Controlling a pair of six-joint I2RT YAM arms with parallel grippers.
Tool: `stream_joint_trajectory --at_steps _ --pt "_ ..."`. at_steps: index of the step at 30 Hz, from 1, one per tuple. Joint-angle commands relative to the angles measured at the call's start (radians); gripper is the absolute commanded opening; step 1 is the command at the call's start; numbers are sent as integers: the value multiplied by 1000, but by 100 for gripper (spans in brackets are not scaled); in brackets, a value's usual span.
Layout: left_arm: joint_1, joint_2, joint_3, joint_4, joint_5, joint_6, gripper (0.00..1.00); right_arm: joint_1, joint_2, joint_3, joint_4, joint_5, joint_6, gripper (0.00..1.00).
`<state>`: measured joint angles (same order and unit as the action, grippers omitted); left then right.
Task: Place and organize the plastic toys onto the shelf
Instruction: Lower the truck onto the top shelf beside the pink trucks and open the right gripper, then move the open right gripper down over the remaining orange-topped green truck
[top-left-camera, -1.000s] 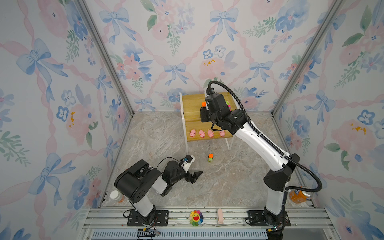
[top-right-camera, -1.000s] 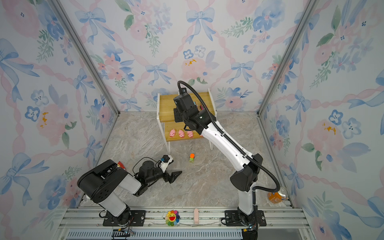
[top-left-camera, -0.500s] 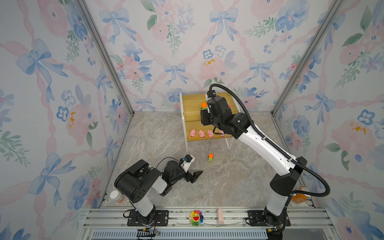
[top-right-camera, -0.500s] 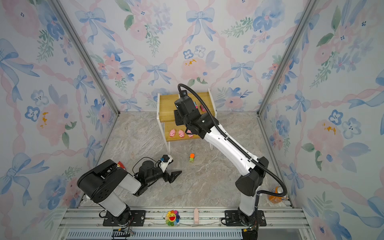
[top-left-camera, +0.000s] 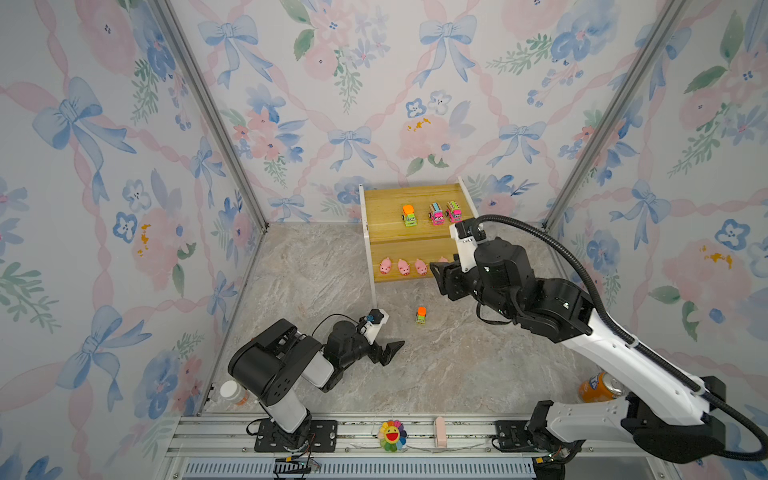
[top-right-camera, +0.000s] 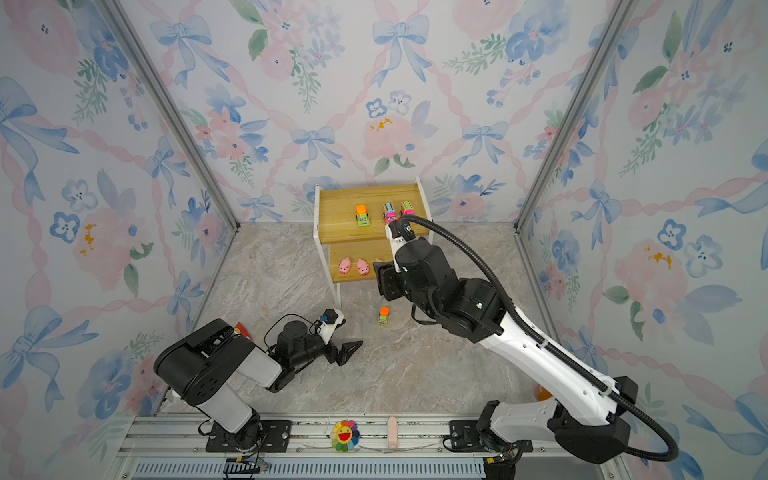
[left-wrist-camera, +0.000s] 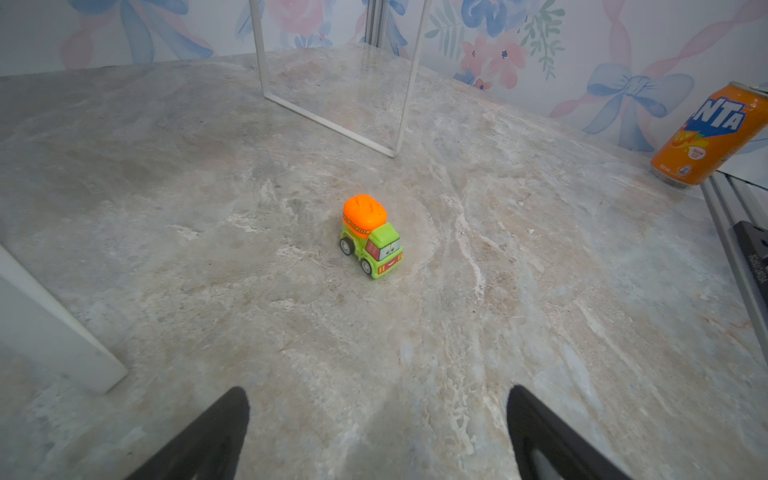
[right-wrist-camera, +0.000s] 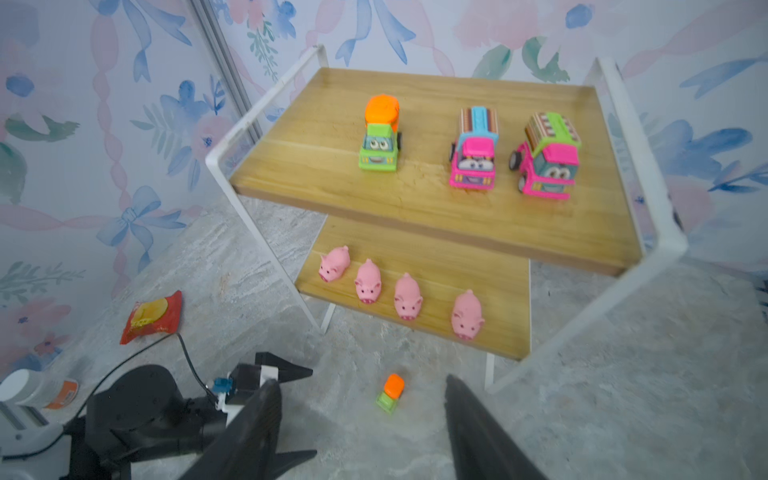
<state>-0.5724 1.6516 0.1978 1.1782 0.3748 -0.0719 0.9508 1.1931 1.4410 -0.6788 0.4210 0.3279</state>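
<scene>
Gripper on right arm (right-wrist-camera: 360, 381) parted, empty.

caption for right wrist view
Open right gripper facing shelf: three trucks above, four pigs below, one green truck on the table.

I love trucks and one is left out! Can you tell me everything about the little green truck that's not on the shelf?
The small lime-green plastic toy truck has a rounded orange top, dark wheels and a painted smiling face with eyes. It looks smooth and shiny. It stands upright on its wheels on the grey marbled tabletop, in front of the two-tier wooden shelf with white frame, not on it. Nothing touches it; the left gripper faces it with open jaws, apart.
</scene>
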Motion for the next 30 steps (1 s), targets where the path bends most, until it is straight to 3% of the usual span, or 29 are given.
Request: stream_joint_trajectory --at_steps 1,5,8,20,30 --pt "9 -18 -12 -9 3 4 98 2 -57 -263 75 40 133 65" --pt "11 -21 -8 -9 12 -11 98 13 -41 -494 179 24 214 66" --pt "10 -27 -8 -9 11 -17 98 19 28 -549 263 -3 207 68" --pt "11 -39 -17 -23 -18 -31 98 -36 326 -508 437 -82 209 73" --pt "15 -35 -13 -35 -17 -27 98 -40 518 -456 524 -64 221 74"
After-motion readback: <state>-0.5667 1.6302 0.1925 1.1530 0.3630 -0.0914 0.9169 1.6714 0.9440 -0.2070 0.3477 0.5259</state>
